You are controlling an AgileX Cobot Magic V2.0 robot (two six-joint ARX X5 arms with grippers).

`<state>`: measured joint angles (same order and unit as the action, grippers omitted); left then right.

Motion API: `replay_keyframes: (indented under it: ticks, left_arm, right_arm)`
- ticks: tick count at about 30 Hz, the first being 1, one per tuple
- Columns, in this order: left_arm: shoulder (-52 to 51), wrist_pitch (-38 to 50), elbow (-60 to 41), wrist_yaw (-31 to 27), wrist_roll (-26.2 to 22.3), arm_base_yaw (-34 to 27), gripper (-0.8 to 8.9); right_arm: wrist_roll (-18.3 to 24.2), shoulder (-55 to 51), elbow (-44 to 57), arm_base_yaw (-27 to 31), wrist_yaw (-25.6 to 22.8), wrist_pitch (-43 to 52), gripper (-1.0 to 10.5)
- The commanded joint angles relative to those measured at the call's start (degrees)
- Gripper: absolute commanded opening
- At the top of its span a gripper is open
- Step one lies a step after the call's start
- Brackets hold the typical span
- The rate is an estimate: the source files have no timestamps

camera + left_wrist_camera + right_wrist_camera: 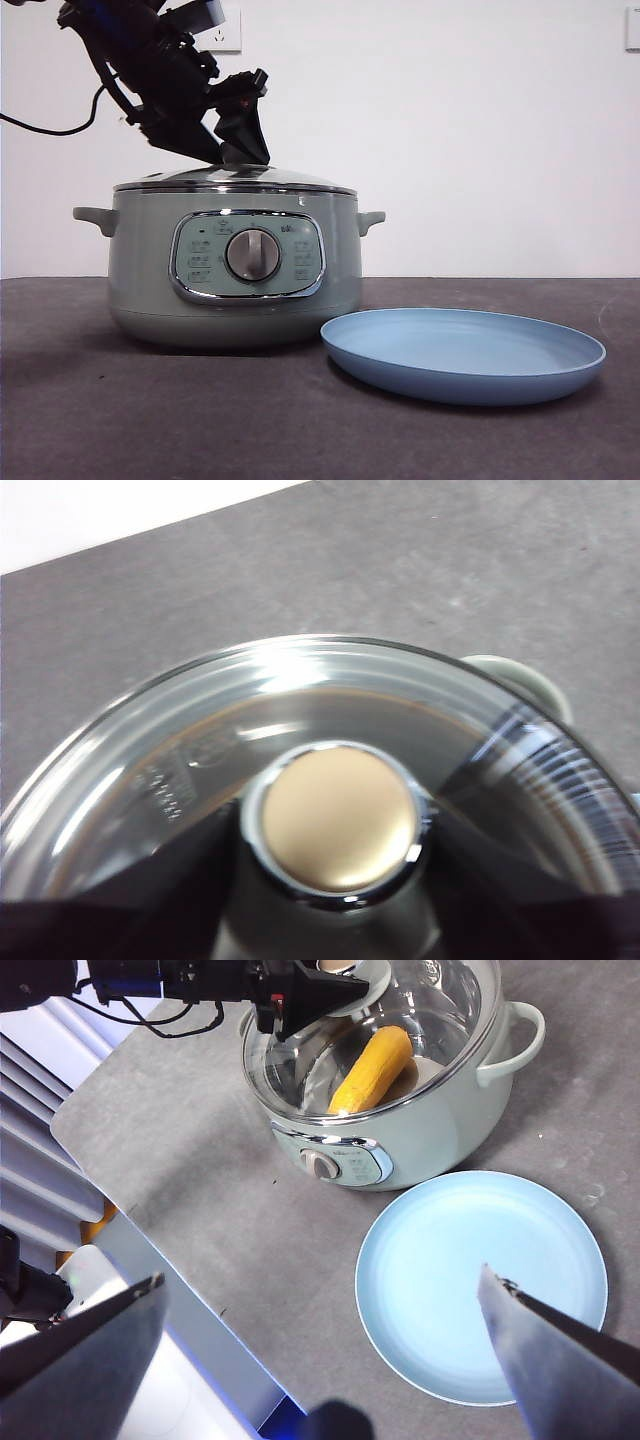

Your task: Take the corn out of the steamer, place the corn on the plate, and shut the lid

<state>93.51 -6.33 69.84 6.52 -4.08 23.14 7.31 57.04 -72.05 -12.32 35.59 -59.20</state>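
- The left gripper (243, 150) is reaching down from the upper left of the front view, its jaws sitting on either side of the lid (235, 179) knob (337, 820), apparently clamping it.
- The lid is resting on the pot (233, 265).
- The corn (372, 1068) is lying inside the pot, under the glass.
- The right gripper (325, 1310) is hovering wide open above the plate (482, 1285), which is lying bare just right of the pot.

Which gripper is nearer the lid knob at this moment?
Left. The left gripper is down at the knob of the lid, one jaw on either side. The right gripper is open, well away, high above the plate beside the steamer.
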Motion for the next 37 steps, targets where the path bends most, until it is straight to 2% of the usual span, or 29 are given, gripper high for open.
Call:
replay_keyframes:
  ticks: [1,2,5,29,37]
  left_arm:
    - [0.2,-0.1,-0.1,-0.3,-0.4,0.0,0.83]
    - [0.2,-0.1,-0.1,-0.3,-0.4,0.0,0.81]
    - [0.2,-0.1,-0.1,-0.3,-0.4,0.0,-0.15]
    - [-3.8,2.6,0.2,0.2,-0.1,-0.2,-0.09]
    - [-6.9,-3.9,6.3,0.9,-0.1,-0.3,-0.08]
  right_arm:
    - [0.0,0.0,-0.1,-0.1,0.0,-0.1,5.7]
    - [0.0,0.0,-0.1,-0.1,0.0,-0.1,5.7]
    - [0.0,0.0,-0.1,-0.1,0.0,-0.1,5.7]
    - [0.0,0.0,-0.1,-0.1,0.0,-1.3,5.7]
    - [0.0,0.0,-0.1,-0.1,0.0,-1.3,5.7]
